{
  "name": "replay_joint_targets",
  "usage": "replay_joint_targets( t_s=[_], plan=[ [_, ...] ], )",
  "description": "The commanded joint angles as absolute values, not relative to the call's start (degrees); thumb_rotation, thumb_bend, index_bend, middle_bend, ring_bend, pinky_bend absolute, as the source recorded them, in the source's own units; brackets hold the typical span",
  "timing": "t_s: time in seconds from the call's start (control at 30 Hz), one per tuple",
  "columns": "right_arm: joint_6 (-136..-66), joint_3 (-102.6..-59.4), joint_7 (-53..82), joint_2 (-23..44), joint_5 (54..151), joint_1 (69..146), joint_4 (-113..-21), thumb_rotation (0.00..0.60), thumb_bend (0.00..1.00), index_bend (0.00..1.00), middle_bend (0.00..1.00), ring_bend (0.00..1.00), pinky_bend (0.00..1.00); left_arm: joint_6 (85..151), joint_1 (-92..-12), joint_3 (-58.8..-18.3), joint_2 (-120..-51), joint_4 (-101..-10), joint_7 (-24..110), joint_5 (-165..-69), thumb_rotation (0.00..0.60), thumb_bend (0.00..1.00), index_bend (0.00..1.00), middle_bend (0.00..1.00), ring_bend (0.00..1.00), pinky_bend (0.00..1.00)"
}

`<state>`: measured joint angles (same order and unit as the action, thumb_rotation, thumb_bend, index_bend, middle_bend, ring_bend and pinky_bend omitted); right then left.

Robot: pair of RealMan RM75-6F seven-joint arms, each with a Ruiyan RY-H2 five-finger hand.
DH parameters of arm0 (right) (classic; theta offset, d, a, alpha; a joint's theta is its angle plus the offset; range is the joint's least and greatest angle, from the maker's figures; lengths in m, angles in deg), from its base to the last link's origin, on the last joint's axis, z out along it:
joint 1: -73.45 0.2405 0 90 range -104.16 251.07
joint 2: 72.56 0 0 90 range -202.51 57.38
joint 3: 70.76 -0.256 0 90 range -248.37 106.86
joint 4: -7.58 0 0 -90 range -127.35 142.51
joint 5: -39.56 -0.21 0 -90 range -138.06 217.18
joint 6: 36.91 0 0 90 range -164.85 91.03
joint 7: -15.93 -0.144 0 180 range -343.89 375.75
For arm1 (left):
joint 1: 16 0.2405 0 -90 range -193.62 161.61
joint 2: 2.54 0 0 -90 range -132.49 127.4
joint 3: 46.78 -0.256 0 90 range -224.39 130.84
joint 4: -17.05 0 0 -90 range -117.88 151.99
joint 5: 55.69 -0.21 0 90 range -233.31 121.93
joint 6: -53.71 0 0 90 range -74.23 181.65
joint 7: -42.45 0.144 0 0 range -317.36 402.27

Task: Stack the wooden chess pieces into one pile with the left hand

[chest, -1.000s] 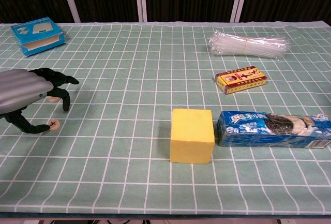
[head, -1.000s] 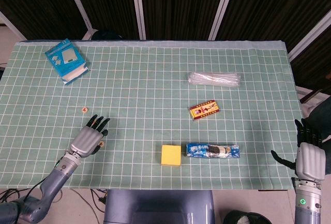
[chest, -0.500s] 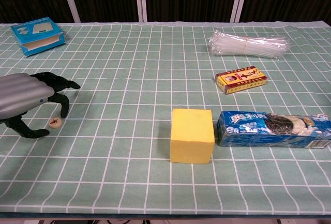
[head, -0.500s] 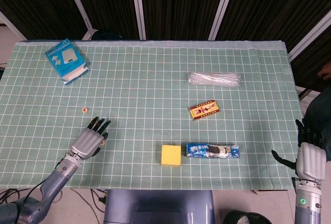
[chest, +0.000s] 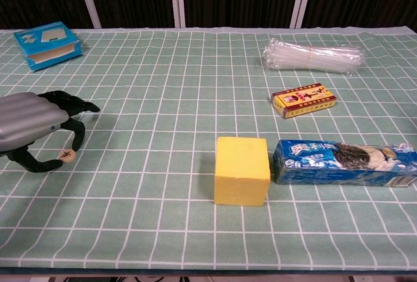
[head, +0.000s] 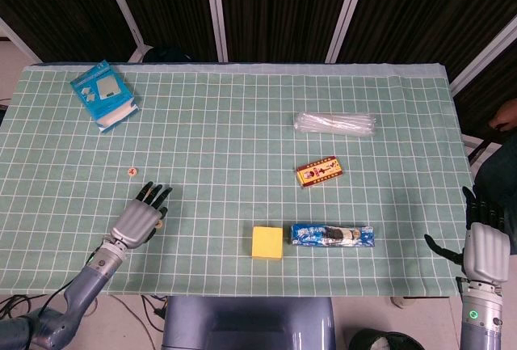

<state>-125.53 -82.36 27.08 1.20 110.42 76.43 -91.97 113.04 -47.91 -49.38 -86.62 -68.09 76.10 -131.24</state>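
Note:
Two small round wooden chess pieces lie on the green checked cloth. One with a red mark (head: 131,171) sits alone at the left, a little beyond my left hand (head: 142,217). The other chess piece (chest: 66,156), with a dark mark, is at cloth level between that hand's thumb and a curled finger, which both touch it. In the chest view the left hand (chest: 36,127) arches over it. My right hand (head: 485,250) hangs off the table's near right corner, fingers apart, holding nothing.
A yellow block (head: 267,242) and a blue snack packet (head: 332,235) lie near the front middle. A red-yellow box (head: 321,172) and a clear plastic bundle (head: 334,124) are farther back right. A blue box (head: 102,94) sits at the far left.
My left hand has drawn slightly toward the near edge and its thumb and finger have closed in on the dark-marked piece. The right hand has barely moved.

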Motion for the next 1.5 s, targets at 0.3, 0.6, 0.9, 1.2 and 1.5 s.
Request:
replay_joint_targets(
  t_s=[0.3, 0.6, 0.9, 1.2, 1.5],
  plan=[
    [-125.7, -82.4, 27.2, 1.3, 110.5, 76.4, -91.8, 0.6, 0.23, 0.02, 0.01, 0.0, 0.0, 113.1, -47.8, -49.0, -86.8, -68.1, 76.9, -131.2, 0.6, 0.33, 0.48, 0.04, 0.0, 0.01],
    [-125.8, -82.5, 27.0, 1.3, 110.5, 76.4, -91.8, 0.6, 0.23, 0.02, 0.01, 0.0, 0.0, 114.4, -47.5, -47.7, -85.1, -69.6, 75.4, -131.3, 0.6, 0.33, 0.49, 0.05, 0.0, 0.01],
    [-125.9, -82.4, 27.2, 1.3, 110.6, 76.4, -91.9, 0.6, 0.23, 0.02, 0.01, 0.0, 0.0, 114.8, -47.6, -44.6, -81.9, -70.2, 71.3, -128.9, 0.6, 0.33, 0.49, 0.05, 0.0, 0.01],
    [-125.7, -82.3, 27.3, 1.2, 110.7, 76.4, -91.8, 0.6, 0.23, 0.02, 0.01, 0.0, 0.0, 112.7, -48.6, -42.2, -83.2, -65.7, 69.7, -124.6, 0.6, 0.33, 0.49, 0.05, 0.0, 0.01],
    [-125.6, -82.3, 27.3, 1.3, 110.6, 76.5, -91.7, 0.6, 0.23, 0.02, 0.01, 0.0, 0.0, 112.4, -49.7, -41.0, -85.4, -63.1, 71.3, -122.6, 0.6, 0.33, 0.48, 0.05, 0.0, 0.01]
  ],
)
